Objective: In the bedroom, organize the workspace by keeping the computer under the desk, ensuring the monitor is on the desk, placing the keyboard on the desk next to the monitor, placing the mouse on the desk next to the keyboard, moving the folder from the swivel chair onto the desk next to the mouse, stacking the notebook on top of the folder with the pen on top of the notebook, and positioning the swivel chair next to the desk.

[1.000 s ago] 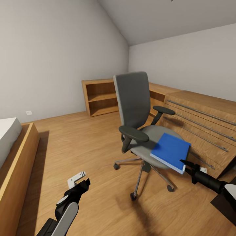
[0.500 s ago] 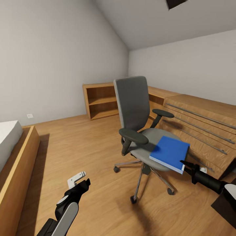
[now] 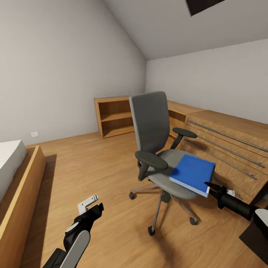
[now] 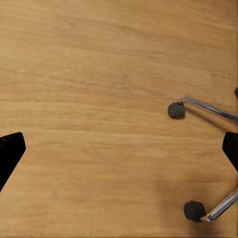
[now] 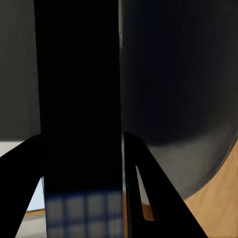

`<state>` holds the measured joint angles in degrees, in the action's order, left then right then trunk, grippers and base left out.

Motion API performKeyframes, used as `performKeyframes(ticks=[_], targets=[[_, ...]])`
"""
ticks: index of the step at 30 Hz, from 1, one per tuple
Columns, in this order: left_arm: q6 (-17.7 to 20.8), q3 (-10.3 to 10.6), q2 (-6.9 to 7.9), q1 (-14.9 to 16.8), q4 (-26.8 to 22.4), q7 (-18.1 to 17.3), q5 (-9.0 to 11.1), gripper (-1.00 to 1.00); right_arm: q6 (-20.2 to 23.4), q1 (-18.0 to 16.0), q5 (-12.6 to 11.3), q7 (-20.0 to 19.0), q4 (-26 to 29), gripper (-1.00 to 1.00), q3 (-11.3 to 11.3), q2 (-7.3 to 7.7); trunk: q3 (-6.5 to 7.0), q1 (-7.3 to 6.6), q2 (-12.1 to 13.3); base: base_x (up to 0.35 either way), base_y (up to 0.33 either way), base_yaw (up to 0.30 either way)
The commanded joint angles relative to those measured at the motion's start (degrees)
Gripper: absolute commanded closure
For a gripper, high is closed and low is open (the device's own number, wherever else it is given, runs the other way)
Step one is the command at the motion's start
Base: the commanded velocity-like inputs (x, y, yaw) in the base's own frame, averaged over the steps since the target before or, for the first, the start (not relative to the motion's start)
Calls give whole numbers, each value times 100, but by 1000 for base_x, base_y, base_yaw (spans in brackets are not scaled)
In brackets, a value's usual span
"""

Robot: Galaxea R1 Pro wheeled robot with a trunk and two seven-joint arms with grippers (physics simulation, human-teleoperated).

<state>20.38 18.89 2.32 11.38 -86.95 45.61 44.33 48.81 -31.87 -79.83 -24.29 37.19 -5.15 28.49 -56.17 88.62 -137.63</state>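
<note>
Blue folder [image 3: 192, 173] on swivel chair [image 3: 160, 149], right end effector [image 3: 207, 185] clamped on folder edge, left end effector [image 3: 91, 203] spread wide, no writing legible

The room is enclosed by plain pale grey walls [image 3: 56, 67] beneath a sloped ceiling [image 3: 178, 26], in which a dark rectangular opening [image 3: 203, 4] is set near the upper edge. The floor [image 3: 93, 163] is laid with light wood planks. An open wooden bookshelf [image 3: 113, 116] with one shelf is placed against the far wall. A light wood dresser [image 3: 227, 145] with long metal handles is positioned along the right wall. A wooden bed frame [image 3: 22, 193] with a white mattress [image 3: 7, 160] is located at the left. A white wall socket [image 3: 34, 134] is mounted low on the left wall.
</note>
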Motion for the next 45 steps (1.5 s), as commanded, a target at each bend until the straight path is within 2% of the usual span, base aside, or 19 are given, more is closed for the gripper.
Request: performKeyframes(ticks=[1,11,17,26,34,39,45], targets=[[11,43,6,5,-7,43,25,-100,24,-3,32,-20,5,100,-19,-2,13,-24,39,0,0,0],[9,102,5,5,21,44,25,-100,-62,-3,45,-89,272,100,-38,20,192,-243,440,-124,0,0],[10,106,5,5,58,39,25,-100,-120,-3,46,-101,309,100,-45,36,300,-375,681,-302,0,0],[10,106,5,5,66,37,26,-100,-183,-3,58,-103,335,100,-56,45,462,-573,1042,-65,0,0],[24,106,5,5,77,36,30,-100,-306,-3,233,-125,580,100,-55,139,605,-748,1363,-3,0,0],[27,106,0,5,131,35,24,-100,-342,31,420,-261,1018,100,-51,259,695,-858,1563,0,0,0],[27,113,-3,5,141,35,23,-100,-351,328,675,-292,1877,100,-48,307,803,-990,1804,0,0,0]])
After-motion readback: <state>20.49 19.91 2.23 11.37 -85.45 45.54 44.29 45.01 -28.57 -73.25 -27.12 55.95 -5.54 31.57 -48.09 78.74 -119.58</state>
